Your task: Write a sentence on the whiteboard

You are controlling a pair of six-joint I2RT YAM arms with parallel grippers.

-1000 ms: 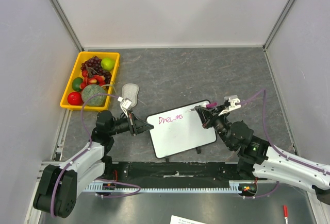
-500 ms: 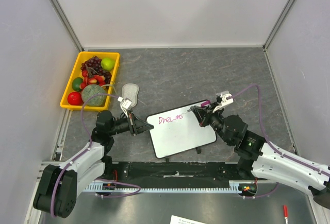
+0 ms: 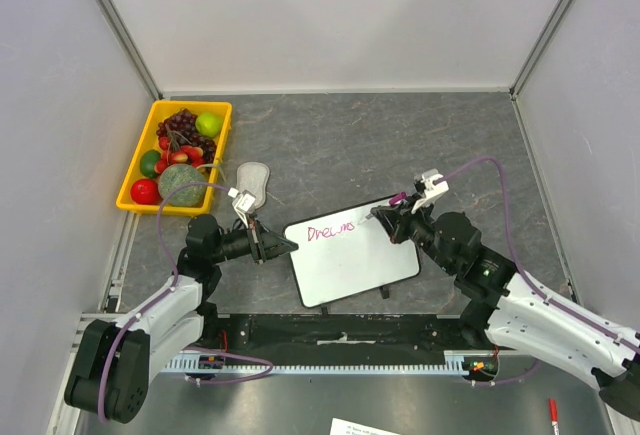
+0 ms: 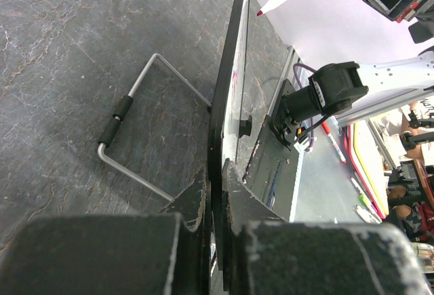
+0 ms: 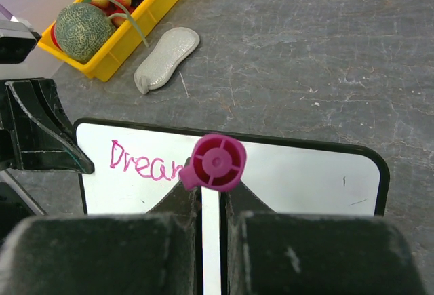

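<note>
The dark grey, stone-patterned table (image 3: 400,135) carries a yellow tray (image 3: 136,167) of fruit (image 3: 182,183) at ten o'clock. A grey eraser pad (image 3: 253,181) lies at nine, and the whiteboard (image 3: 350,265) stands at six.

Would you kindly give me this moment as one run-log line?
left tool: shut on whiteboard edge | right tool: shut on pink marker, tip by the sentence | sentence: one word, "Dreams"

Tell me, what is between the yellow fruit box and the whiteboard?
A grey eraser pad lies between the yellow fruit box and the whiteboard, clearest in the right wrist view.
</note>
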